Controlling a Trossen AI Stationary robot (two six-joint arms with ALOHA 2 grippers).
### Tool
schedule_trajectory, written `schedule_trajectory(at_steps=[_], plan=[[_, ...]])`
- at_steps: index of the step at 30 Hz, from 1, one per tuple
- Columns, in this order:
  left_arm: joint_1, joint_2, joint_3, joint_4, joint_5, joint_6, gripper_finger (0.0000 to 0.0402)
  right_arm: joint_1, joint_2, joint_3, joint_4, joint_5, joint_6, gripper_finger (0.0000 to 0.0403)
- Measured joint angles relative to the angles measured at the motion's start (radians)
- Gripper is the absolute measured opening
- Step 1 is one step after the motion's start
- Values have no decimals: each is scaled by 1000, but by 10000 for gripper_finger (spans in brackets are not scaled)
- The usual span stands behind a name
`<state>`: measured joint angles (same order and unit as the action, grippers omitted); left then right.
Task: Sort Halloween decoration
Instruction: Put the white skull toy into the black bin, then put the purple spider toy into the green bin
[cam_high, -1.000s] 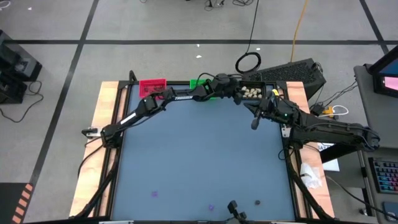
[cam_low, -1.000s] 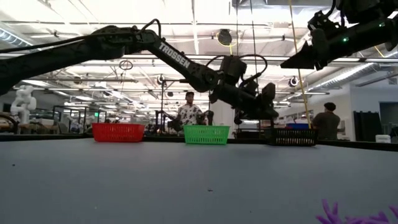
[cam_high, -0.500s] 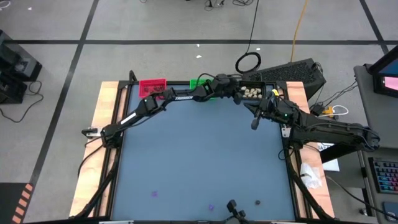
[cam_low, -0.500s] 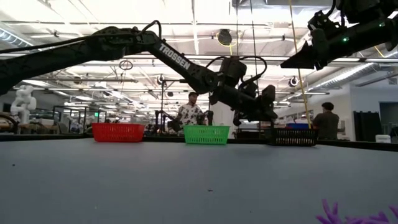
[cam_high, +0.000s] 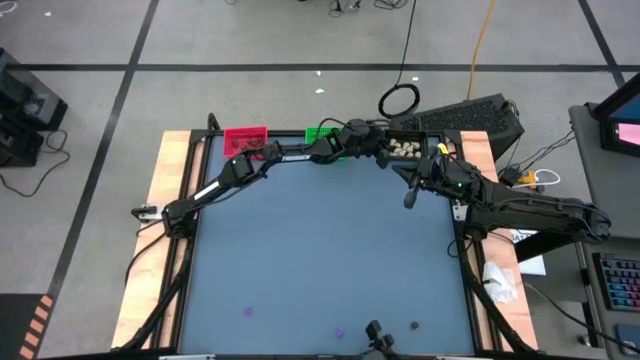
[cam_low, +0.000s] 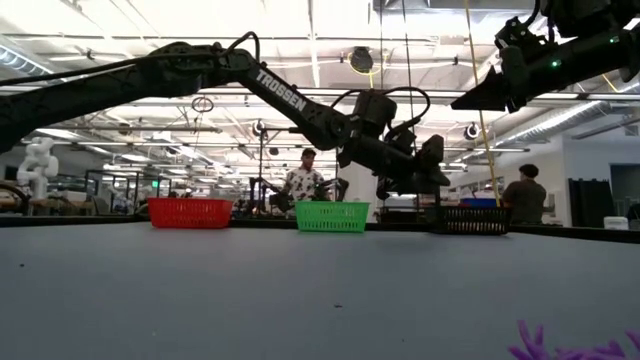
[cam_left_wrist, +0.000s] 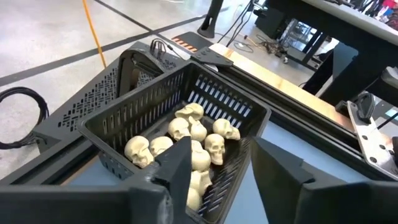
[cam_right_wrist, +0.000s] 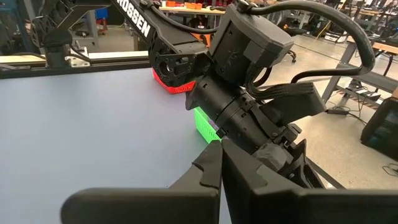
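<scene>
we see the left gripper (cam_left_wrist: 214, 171) stretched to the far edge, hovering over the black slatted plastic bin (cam_left_wrist: 124, 121), its two dark fingers (cam_left_wrist: 180, 165) spread apart with nothing between them. the bin holds a pile of cream-white skull trinkets (cam_left_wrist: 186, 140); the nearer ones are partly hidden behind one finger, so we can't count them. in the high view the green mesh bin (cam_high: 320, 133) is mostly covered by the left arm, and the red mesh bin (cam_high: 245, 137) is partly covered too; we can't tell what either holds.

the right gripper (cam_right_wrist: 221, 171) hangs above the table (cam_high: 320, 250) near the black bin, fingers pressed together, empty.

still on the near table edge: two flat purple bits (cam_high: 248, 312) and a dark lump (cam_high: 414, 325), too small to make out. in the low view a purple piece (cam_low: 535, 343) is cut off at the bottom.

two people (cam_low: 305, 182) stand in the room behind.
</scene>
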<state>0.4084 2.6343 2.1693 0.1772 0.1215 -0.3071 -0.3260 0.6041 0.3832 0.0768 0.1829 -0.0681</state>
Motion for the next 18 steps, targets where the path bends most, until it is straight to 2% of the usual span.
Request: schedule_trajectory(at_steps=[4,9,13,18], plan=[[1,-2,0,-1,0,0,171,0,0,0,0,0,-2,0],[2,-19,0,-6,3,14,163,0,0,0,-1,0,-7,0],[2,-63,0,-56,39,87,128,0,0,0,-9,0,-9,0],[-21,-145,0,-254,49,264,49,0,0,0,-16,0,-23,0]])
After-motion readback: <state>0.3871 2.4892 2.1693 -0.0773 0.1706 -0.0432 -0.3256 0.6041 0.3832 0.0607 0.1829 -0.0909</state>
